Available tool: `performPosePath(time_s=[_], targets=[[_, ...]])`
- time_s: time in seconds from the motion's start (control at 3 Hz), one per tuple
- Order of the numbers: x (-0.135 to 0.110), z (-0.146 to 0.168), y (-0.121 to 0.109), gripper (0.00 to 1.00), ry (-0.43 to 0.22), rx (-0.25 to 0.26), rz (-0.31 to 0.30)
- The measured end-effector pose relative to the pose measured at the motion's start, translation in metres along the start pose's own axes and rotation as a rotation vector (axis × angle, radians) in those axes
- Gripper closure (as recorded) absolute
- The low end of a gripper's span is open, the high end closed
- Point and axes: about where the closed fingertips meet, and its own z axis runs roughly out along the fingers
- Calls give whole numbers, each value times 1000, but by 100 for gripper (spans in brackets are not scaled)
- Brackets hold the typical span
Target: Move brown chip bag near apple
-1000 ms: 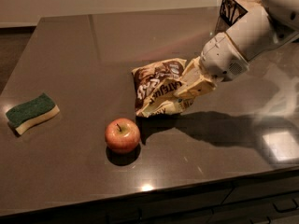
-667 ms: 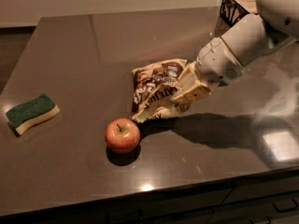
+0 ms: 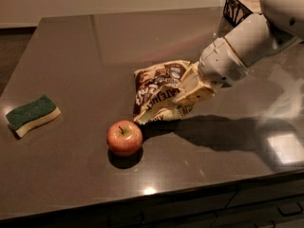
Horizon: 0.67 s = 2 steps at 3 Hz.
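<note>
The brown chip bag (image 3: 156,91) is a crinkly dark brown bag with white lettering and tan edges, near the middle of the dark table (image 3: 71,46). My gripper (image 3: 187,91) comes in from the right and is opening at the bag's right side, with its pale fingers (image 3: 197,87) pressed into the bag. The bag's lower left corner hangs close above the table. The apple (image 3: 124,137) is small, red-orange with a dark stem, and stands just below and left of that corner, a short gap away.
A green-and-cream sponge (image 3: 32,115) lies at the table's left edge. A dark wire-frame object (image 3: 242,6) stands at the back right behind my arm. The table's front edge runs along the bottom, with drawers below.
My gripper has carried the bag a little left and down toward the apple. The apple and sponge have not moved.
</note>
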Motion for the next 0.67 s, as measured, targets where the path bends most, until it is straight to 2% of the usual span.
performPosePath(time_s=[0.33, 0.67], targets=[[-1, 1, -1, 13, -1, 0, -2], [-2, 3, -1, 0, -1, 0, -4]])
